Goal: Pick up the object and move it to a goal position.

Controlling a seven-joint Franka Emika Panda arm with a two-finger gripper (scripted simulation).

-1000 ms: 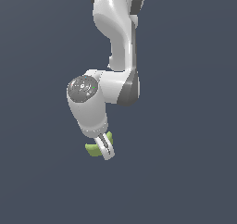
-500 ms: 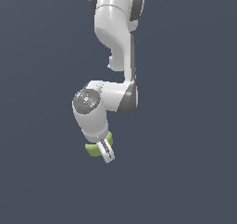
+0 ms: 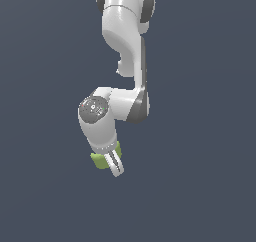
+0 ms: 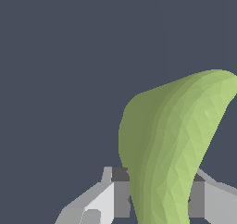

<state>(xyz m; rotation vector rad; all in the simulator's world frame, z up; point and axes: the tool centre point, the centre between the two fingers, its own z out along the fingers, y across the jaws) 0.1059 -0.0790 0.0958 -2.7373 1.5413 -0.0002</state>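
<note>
The object [image 4: 171, 149] is a matte yellow-green curved solid, filling much of the wrist view between the two grey fingers [image 4: 118, 197]. In the exterior view the object [image 3: 100, 160] shows as a small green piece sticking out on both sides of the white fingers [image 3: 116, 165]. My gripper [image 3: 111, 162] hangs at the end of the white arm, held in the air, and is shut on the object. Part of the object is hidden behind the fingers.
Only a plain dark blue-grey background surrounds the arm [image 3: 125, 46] in both views. No table, goal marker or other objects show.
The wrist has come down and slightly toward the exterior view's right over the last second. The grip on the object is new.
</note>
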